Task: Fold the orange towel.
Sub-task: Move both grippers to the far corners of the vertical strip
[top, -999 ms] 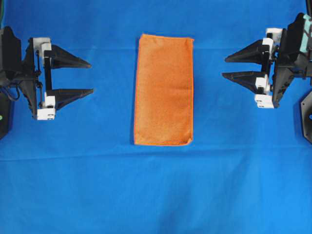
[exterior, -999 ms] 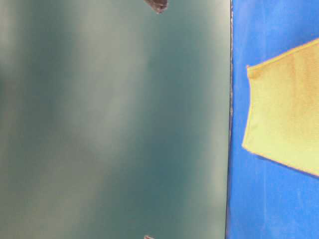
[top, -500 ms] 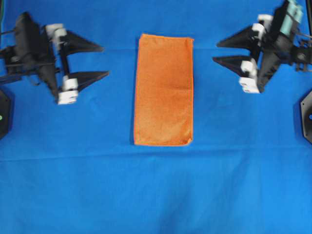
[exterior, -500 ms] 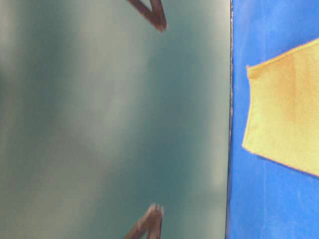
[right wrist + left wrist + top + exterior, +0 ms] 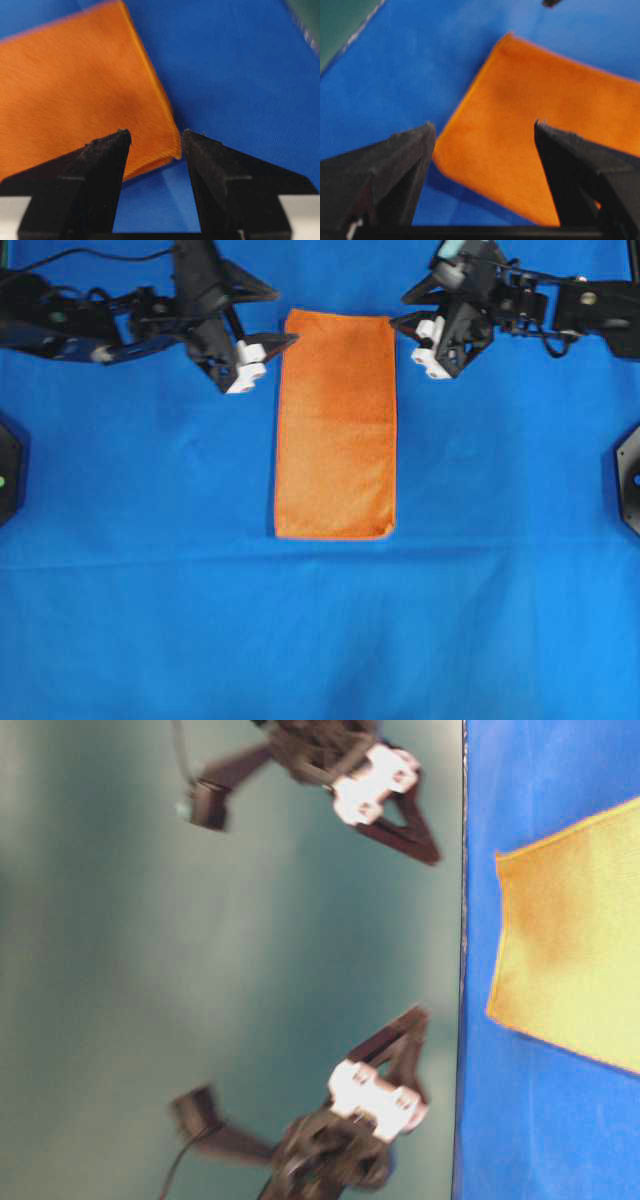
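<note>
The orange towel (image 5: 336, 425) lies flat on the blue cloth as a long rectangle, its short edges far and near. My left gripper (image 5: 284, 316) is open at the towel's far left corner. In the left wrist view the corner of the towel (image 5: 535, 110) lies between the spread fingers (image 5: 400, 165), apart from them. My right gripper (image 5: 400, 311) is open at the far right corner. In the right wrist view the towel's corner (image 5: 75, 90) sits between the fingertips (image 5: 112, 150), just ahead of them. The towel also shows in the table-level view (image 5: 575, 940).
A large blue cloth (image 5: 320, 640) covers the whole table. Dark arm bases sit at the left edge (image 5: 8, 470) and the right edge (image 5: 630, 475). The table's far edge (image 5: 350, 37) runs close behind the grippers.
Both arms have swung from the sides of the table in towards the towel's far corners. Both grippers stay open. The towel has not moved.
</note>
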Motion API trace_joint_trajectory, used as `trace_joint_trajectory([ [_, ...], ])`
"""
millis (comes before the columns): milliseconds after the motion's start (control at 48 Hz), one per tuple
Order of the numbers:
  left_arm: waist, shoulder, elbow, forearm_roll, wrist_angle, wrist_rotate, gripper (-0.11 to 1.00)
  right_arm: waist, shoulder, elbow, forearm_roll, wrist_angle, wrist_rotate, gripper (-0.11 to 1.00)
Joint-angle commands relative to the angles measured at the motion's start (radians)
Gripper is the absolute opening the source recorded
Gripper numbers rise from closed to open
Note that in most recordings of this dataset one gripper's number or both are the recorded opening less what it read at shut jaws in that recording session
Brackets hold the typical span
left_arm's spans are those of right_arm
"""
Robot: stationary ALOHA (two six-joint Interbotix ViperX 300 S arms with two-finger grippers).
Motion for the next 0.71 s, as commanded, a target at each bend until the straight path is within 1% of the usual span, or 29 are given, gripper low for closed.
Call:
trace_joint_trajectory([
  [0, 0.02, 0.061, -0.055, 0.002, -0.011, 0.002, 0.75, -0.011, 0.04, -0.029, -0.002, -0.028, -0.002, 0.53],
  [125, 0.038, 0.147, -0.091, 0.002, -0.02, 0.002, 0.75, -0.015, 0.106, -0.038, 0.002, -0.084, 0.0, 0.53],
  [250, 0.046, 0.202, -0.104, 0.002, -0.037, 0.002, 0.75, -0.021, 0.153, -0.044, 0.003, -0.112, 0.0, 0.53],
  [333, 0.051, 0.222, -0.109, 0.002, -0.044, 0.002, 0.74, -0.031, 0.175, -0.049, 0.005, -0.117, 0.0, 0.53],
  [479, 0.051, 0.23, -0.107, 0.002, -0.044, 0.002, 0.68, -0.046, 0.184, -0.055, 0.005, -0.118, 0.0, 0.52],
  [541, 0.051, 0.23, -0.104, 0.003, -0.044, 0.002, 0.6, -0.046, 0.186, -0.057, 0.003, -0.118, 0.0, 0.49],
  [583, 0.051, 0.23, -0.104, 0.005, -0.043, 0.002, 0.49, -0.048, 0.187, -0.058, 0.0, -0.118, 0.0, 0.45],
  [624, 0.051, 0.232, -0.103, 0.005, -0.044, 0.002, 0.39, -0.046, 0.189, -0.057, 0.0, -0.12, -0.002, 0.38],
  [687, 0.049, 0.232, -0.1, 0.005, -0.044, 0.002, 0.26, -0.046, 0.195, -0.058, -0.002, -0.121, -0.002, 0.22],
])
